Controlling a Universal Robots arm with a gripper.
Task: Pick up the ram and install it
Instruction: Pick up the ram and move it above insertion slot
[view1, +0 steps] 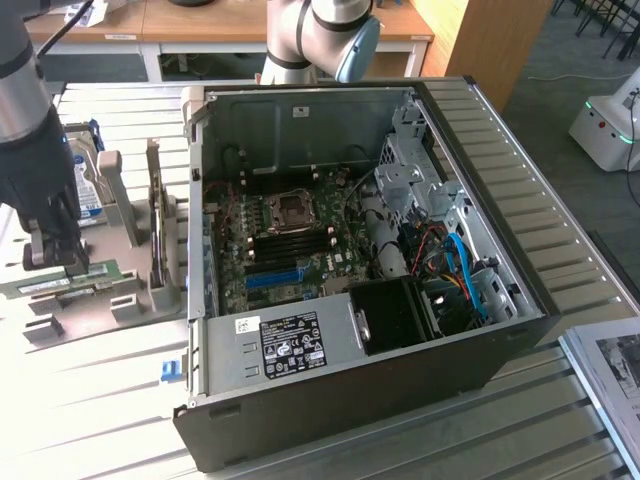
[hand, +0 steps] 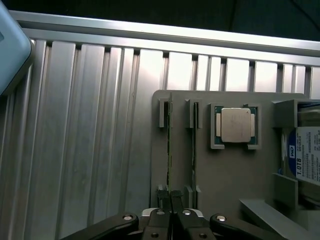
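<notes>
The ram (view1: 70, 284) is a long green stick held on edge above its slot in the grey holder (view1: 135, 300), at the exterior view's left. My gripper (view1: 53, 262) is lifting it out of the holder, and its fingers meet on the stick. In the wrist view the ram (hand: 169, 145) is a thin line seen edge-on, and the gripper (hand: 170, 196) is shut across its near end. A second thin stick (hand: 194, 145) stands in the neighbouring slot. The open computer case (view1: 480, 110) lies at the middle, with the motherboard (view1: 290, 245) and its dark memory slots (view1: 295, 240) exposed.
A processor chip (hand: 236, 125) sits in a pocket of the holder, beside a blue-labelled hard drive (hand: 306, 155). The hard drive (view1: 88, 185) stands upright behind my gripper. The case holds a power supply (view1: 285, 345), a drive cage (view1: 410, 175) and cables. The slatted metal table (hand: 75, 150) surrounds everything.
</notes>
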